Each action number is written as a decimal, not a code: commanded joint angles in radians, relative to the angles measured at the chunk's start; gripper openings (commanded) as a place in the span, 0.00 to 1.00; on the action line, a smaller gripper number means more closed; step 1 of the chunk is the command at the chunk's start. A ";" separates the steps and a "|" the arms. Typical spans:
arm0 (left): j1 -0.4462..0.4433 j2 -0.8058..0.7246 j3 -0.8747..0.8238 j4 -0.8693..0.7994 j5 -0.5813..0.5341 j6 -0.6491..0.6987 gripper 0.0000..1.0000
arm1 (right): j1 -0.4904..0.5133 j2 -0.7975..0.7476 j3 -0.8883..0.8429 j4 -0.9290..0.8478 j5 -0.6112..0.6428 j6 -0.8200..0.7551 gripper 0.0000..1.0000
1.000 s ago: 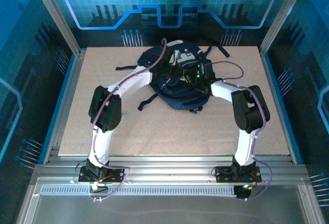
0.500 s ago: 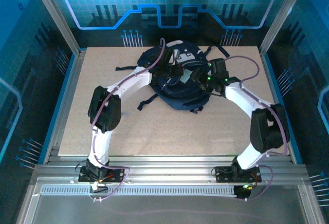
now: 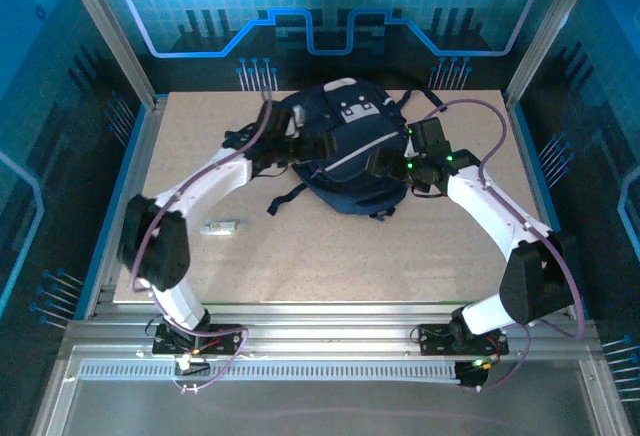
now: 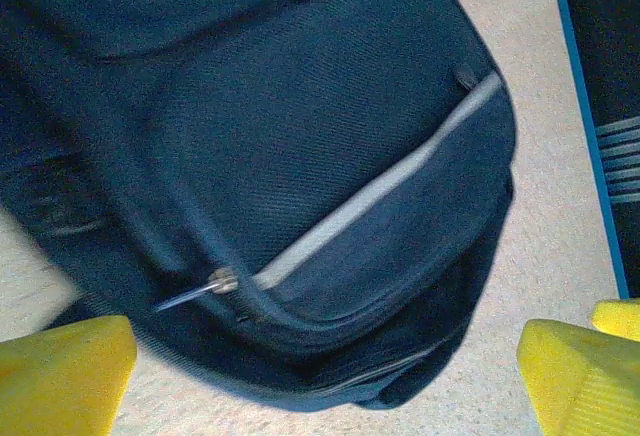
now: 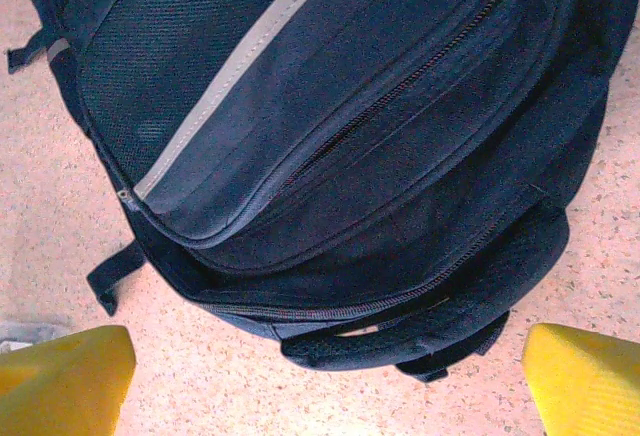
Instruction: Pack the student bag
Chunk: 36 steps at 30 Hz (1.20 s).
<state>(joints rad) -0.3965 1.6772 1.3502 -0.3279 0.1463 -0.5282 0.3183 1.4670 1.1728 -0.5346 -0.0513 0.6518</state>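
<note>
The student bag (image 3: 345, 161) lies flat at the far middle of the worktop (image 3: 330, 266). It is dark navy with a pale patch at its far end, and black straps trail off its sides. From above, both arms reach in to it. The left pincer (image 3: 305, 148) is over the bag's left edge and the right pincer (image 3: 388, 166) is over its right part. A small pale object (image 3: 222, 226) lies by itself on the worktop, left of the bag and nearer, well apart from it.

The left wrist camera gives close detail that the top view is too far off to show. The left pincer's yellow fingertips (image 4: 60, 371) stand far apart at the lower corners with nothing between them. The pincer is spread wide, empty, above the bag. Under it a light grey stripe (image 4: 380, 191) crosses the front panel diagonally. A small metal zip pull (image 4: 220, 279) sits at the stripe's lower end.

The right wrist camera looks down on the bag from the other side. The right pincer is also spread wide and grips nothing. Here the stripe runs toward the upper edge, and zip lines curve below it. A padded carry handle (image 5: 400, 341) lies at the bag's near rim against the worktop. A short black strap end (image 5: 110, 278) pokes out on the left.
</note>
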 commanded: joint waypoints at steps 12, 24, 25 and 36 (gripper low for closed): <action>0.277 -0.350 -0.474 -0.164 -0.215 -0.308 0.99 | 0.238 0.139 0.152 0.010 0.013 -0.163 1.00; 0.278 -0.338 -0.507 -0.385 -0.387 -0.801 0.99 | 0.281 0.185 0.174 -0.025 0.078 -0.189 1.00; 0.278 -0.333 -0.512 -0.384 -0.390 -0.830 0.99 | 0.281 0.182 0.167 -0.025 0.087 -0.191 1.00; 0.369 -0.148 -0.484 -0.295 -0.314 -0.913 0.96 | 0.283 0.151 0.122 -0.023 0.143 -0.202 1.00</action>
<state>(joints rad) -0.0471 1.4998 0.8604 -0.6487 -0.1974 -1.3804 0.5888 1.6470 1.3125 -0.5388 0.0563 0.4679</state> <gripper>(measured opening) 0.965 0.999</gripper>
